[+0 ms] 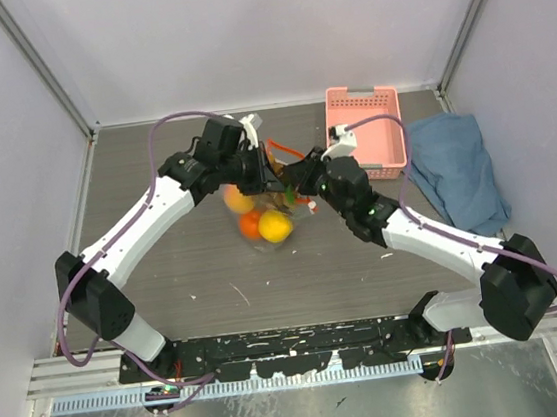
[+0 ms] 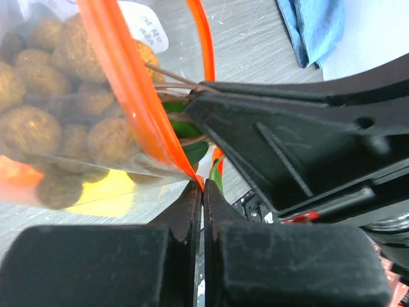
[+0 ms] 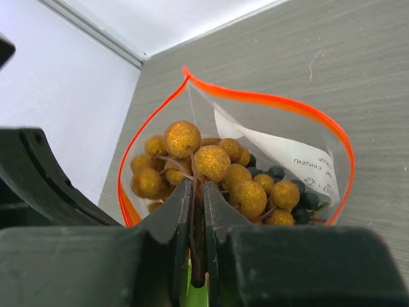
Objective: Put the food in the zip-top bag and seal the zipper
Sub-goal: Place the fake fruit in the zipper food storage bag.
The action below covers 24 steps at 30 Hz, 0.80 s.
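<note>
The clear zip-top bag (image 1: 265,220) is held up in mid-table, its orange-red zipper (image 3: 275,102) open in a loop. My left gripper (image 2: 202,189) is shut on the zipper edge (image 2: 128,96). My right gripper (image 3: 197,192) is shut on the brown stem of the brownish grape bunch (image 3: 211,163), which sits inside the bag mouth with dark berries (image 3: 307,199) beside it. A yellow fruit (image 1: 275,227) and orange fruits (image 1: 248,224) show through the bag in the top view. A white label (image 3: 287,157) lies on the bag wall.
A pink basket (image 1: 364,128) stands at the back right. A blue cloth (image 1: 455,168) lies to its right, also seen in the left wrist view (image 2: 313,29). Grey walls enclose the table on three sides.
</note>
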Motion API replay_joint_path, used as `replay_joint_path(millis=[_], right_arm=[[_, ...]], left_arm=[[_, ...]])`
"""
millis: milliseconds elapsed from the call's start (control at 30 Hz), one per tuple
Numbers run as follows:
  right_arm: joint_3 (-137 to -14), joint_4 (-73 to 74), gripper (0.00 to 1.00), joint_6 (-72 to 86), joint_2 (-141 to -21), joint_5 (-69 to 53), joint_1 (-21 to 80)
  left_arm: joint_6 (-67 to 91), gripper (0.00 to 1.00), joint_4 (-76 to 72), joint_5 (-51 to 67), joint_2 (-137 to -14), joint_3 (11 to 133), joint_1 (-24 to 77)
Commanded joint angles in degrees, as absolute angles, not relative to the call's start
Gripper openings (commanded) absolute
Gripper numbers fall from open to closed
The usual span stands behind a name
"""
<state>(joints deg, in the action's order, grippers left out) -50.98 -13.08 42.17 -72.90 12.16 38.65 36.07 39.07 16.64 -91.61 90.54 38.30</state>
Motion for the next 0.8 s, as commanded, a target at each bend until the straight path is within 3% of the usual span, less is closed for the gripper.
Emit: replay_joint_path(millis=[0,167,433,767], right_arm=[[-45.2,-31.3,0.01,39.7,-71.6,14.8,40.6],[-41.8,-37.0,0.02,36.4,-72.4,10.6,41.4],[-36.6,-40.0,0.11,36.2,-75.1,6.2,42.9],[-40.8,-23.6,0.36,29.7,-68.3,2.9,42.9]], left_arm=[[41.4,0.0,29.7,21.3,-87.8,86.2,37.5],[46.2,0.0,22.3,23.4,-84.5,78.8,34.5],[45.8,0.0,22.5,23.4,-81.0,75.7,32.4],[43.2,0.0,25.6,22.9,-79.2,75.7,31.5]])
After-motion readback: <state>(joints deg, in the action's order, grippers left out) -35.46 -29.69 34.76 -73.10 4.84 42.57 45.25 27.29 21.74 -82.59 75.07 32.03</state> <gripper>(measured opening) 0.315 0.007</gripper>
